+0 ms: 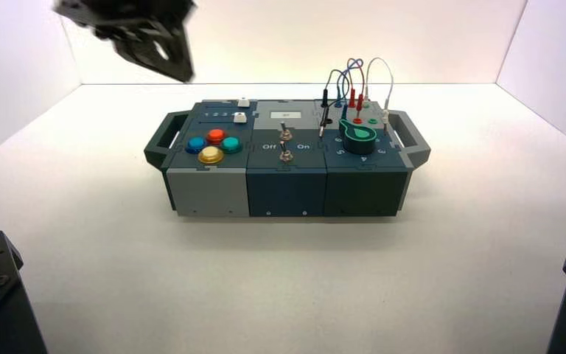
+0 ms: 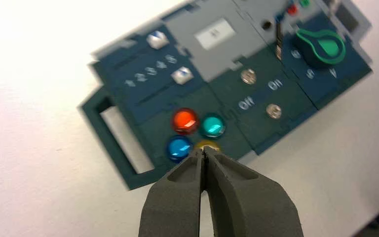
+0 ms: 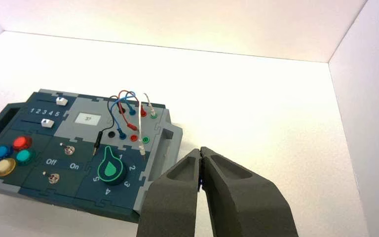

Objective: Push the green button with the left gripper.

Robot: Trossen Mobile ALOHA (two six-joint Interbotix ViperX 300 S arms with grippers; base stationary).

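The green button [image 1: 231,144] is a small teal dome on the box's left top, with the red button [image 1: 215,136] behind it, the blue button [image 1: 195,144] to its left and the yellow button [image 1: 211,155] in front. It also shows in the left wrist view [image 2: 212,125] and the right wrist view [image 3: 24,156]. My left gripper [image 1: 179,68] hangs high above the box's left end. In its wrist view the left gripper [image 2: 204,150] is shut and empty, its tips over the yellow button, apart from the box. My right gripper [image 3: 200,149] is shut and empty, off the box's right end.
The box [image 1: 287,184] stands mid-table with a handle [image 1: 163,139] at each end. It bears two white sliders [image 1: 240,117], two toggle switches [image 1: 285,136] between "Off" and "On", a dark knob [image 1: 356,137] with a green pointer, and looped wires [image 1: 354,77]. White walls enclose the table.
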